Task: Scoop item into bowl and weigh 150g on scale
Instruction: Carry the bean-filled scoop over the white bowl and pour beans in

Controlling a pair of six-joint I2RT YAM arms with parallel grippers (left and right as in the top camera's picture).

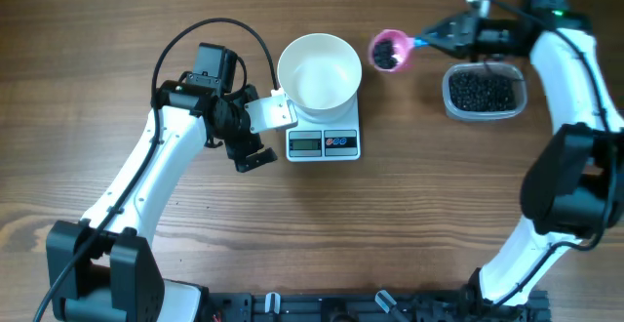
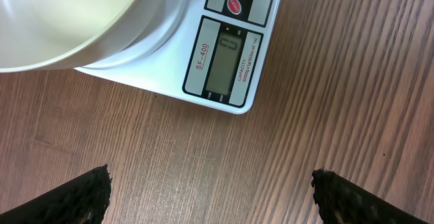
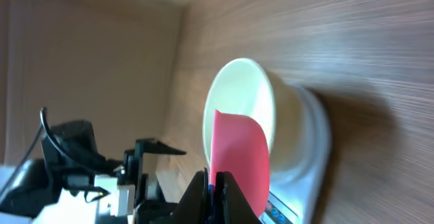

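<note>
**Overhead.** The white bowl stands empty on the scale at frame centre, covering all but the scale's front strip. Right of the bowl, apart from its rim, the pink scoop carries dark beads. The right gripper, upper right, is clenched on the scoop's blue handle. More beads fill the clear tub below that gripper. The left gripper lies just left of the scale, fingers spread and empty. The table is wood.

**Left wrist.** The two fingertips sit in the bottom corners, wide apart, with bare table between them. The scale lies ahead at upper centre, with its display and round buttons facing the camera. The bowl fills the upper left and hides the scale's platform.

**Right wrist.** The right gripper, at bottom centre, is shut on the scoop. The scoop's pink back blocks part of the bowl behind it, and its contents cannot be seen. The scale is under the bowl, and the left arm is at lower left.
</note>
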